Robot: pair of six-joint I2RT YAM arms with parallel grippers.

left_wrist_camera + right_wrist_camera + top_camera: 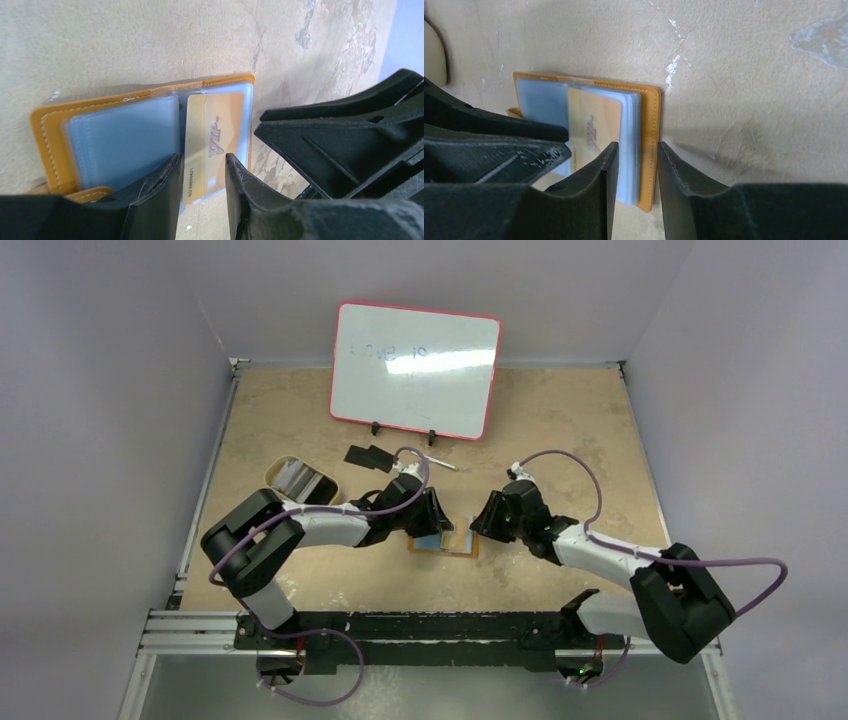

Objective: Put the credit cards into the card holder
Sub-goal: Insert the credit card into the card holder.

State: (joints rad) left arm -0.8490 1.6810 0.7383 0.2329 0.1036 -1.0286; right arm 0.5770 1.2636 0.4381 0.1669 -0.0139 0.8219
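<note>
The orange-tan leather card holder lies open at mid-frame, with a gold-yellow plastic credit card tucked into its right half. The left gripper and the right gripper both stand parted over it, grasping nothing.

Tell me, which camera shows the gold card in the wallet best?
The left wrist view: the gold card sits mid-frame, its lettering readable. The right wrist view shows it slanted and partly hidden; from above it is too small.

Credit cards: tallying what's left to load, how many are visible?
3: one gold card in the open card holder, two black cards overlapping by the whiteboard. More could hide under the arms.
</note>
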